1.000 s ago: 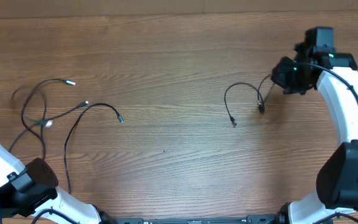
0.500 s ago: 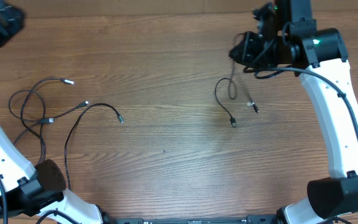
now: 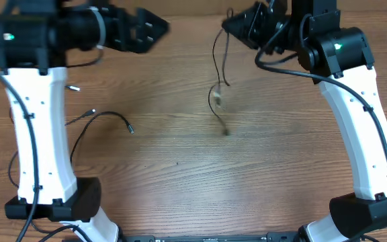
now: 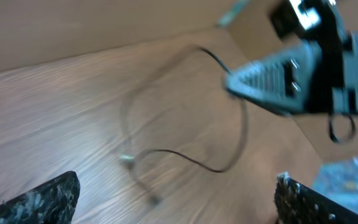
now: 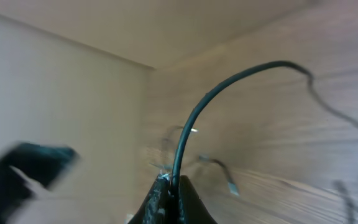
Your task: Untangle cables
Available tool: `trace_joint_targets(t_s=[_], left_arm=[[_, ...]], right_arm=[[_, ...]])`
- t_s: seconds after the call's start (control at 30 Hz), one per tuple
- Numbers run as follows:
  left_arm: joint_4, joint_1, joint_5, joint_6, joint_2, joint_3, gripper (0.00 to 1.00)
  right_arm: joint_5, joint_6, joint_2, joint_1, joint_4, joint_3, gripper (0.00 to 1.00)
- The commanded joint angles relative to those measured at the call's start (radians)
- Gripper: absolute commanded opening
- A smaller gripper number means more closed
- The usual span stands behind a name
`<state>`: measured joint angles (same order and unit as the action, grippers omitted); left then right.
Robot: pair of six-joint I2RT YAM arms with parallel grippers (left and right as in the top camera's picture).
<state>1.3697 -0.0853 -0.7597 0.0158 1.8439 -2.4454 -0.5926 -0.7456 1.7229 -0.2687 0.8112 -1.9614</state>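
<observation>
My right gripper is at the top middle, shut on one thin black cable. That cable hangs down from it, blurred, with its plug ends above the table. In the right wrist view the cable rises from between the shut fingers of the right gripper. My left gripper stands open at the top left, facing the right one, with nothing between its fingers. In the left wrist view the hanging cable curves below the right gripper. More cables lie loose on the left of the table, partly hidden behind the left arm.
The white left arm stands tall over the left side of the wooden table. The right arm rises along the right side. A wall or board edge runs along the table's far side.
The right gripper has lifted its cable off the table and carried it left to the top middle. The left arm has swung up to the top left, reaching toward the middle.
</observation>
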Motion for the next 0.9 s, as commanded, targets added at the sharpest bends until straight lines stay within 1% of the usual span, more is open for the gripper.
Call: trace_joint_targets(t_s=[0.0, 0.13, 0.17, 0.27, 0.33, 0.4, 0.43, 0.5, 0.53, 0.57, 0.6, 0.63, 0.7, 0.77, 0.8, 0.83, 0.87], left_arm=[[-0.003, -0.068, -0.022, 0.056, -0.01, -0.011, 0.99], [-0.027, -0.132, -0.006, 0.042, 0.023, -0.011, 0.98], [-0.043, -0.156, 0.019, 0.024, 0.043, -0.011, 0.97], [-0.071, -0.186, 0.058, -0.002, 0.075, -0.011, 0.93], [-0.093, -0.201, 0.061, -0.006, 0.101, -0.011, 0.86], [-0.112, -0.207, 0.064, -0.018, 0.126, -0.011, 0.78], [-0.118, -0.208, 0.064, -0.021, 0.133, -0.011, 0.76], [-0.139, -0.21, 0.064, -0.04, 0.155, -0.011, 0.65], [-0.149, -0.21, 0.062, -0.043, 0.164, -0.011, 0.57], [-0.164, -0.211, 0.061, -0.043, 0.179, -0.011, 0.31], [-0.166, -0.211, 0.061, -0.042, 0.183, -0.011, 0.14], [-0.167, -0.211, 0.062, -0.042, 0.186, -0.011, 0.05], [-0.169, -0.208, 0.076, -0.042, 0.185, -0.011, 0.04], [-0.175, -0.192, 0.141, -0.047, 0.169, -0.012, 0.04], [-0.175, -0.182, 0.184, -0.056, 0.153, -0.013, 0.04], [-0.174, -0.166, 0.243, -0.07, 0.13, -0.013, 0.04], [-0.173, -0.144, 0.297, -0.077, 0.1, -0.013, 0.04]], right_arm=[[-0.063, -0.164, -0.028, 0.002, -0.058, -0.031, 0.04], [-0.093, -0.261, -0.028, 0.002, -0.129, -0.03, 0.04], [-0.105, -0.291, -0.028, 0.002, -0.151, -0.03, 0.04], [-0.134, -0.323, -0.028, 0.001, -0.187, -0.03, 0.04], [-0.15, -0.332, -0.028, 0.0, -0.204, -0.03, 0.04], [-0.155, -0.336, -0.028, 0.0, -0.205, -0.03, 0.04], [-0.16, -0.336, -0.028, 0.0, -0.205, -0.03, 0.04], [-0.174, -0.335, -0.028, 0.0, -0.205, -0.03, 0.04], [-0.177, -0.335, -0.028, 0.0, -0.205, -0.03, 0.04], [-0.18, -0.33, -0.028, 0.0, -0.205, -0.03, 0.04], [-0.18, -0.323, -0.028, 0.0, -0.204, -0.03, 0.04], [-0.179, -0.315, -0.028, 0.001, -0.203, -0.03, 0.04], [-0.166, -0.291, -0.027, 0.003, -0.193, -0.03, 0.04], [-0.122, -0.246, -0.027, 0.013, -0.157, -0.03, 0.04], [-0.094, -0.221, -0.027, 0.019, -0.133, -0.03, 0.06], [-0.053, -0.194, -0.027, 0.031, -0.092, -0.03, 0.13], [-0.018, -0.165, -0.027, 0.043, -0.054, -0.03, 0.26]])
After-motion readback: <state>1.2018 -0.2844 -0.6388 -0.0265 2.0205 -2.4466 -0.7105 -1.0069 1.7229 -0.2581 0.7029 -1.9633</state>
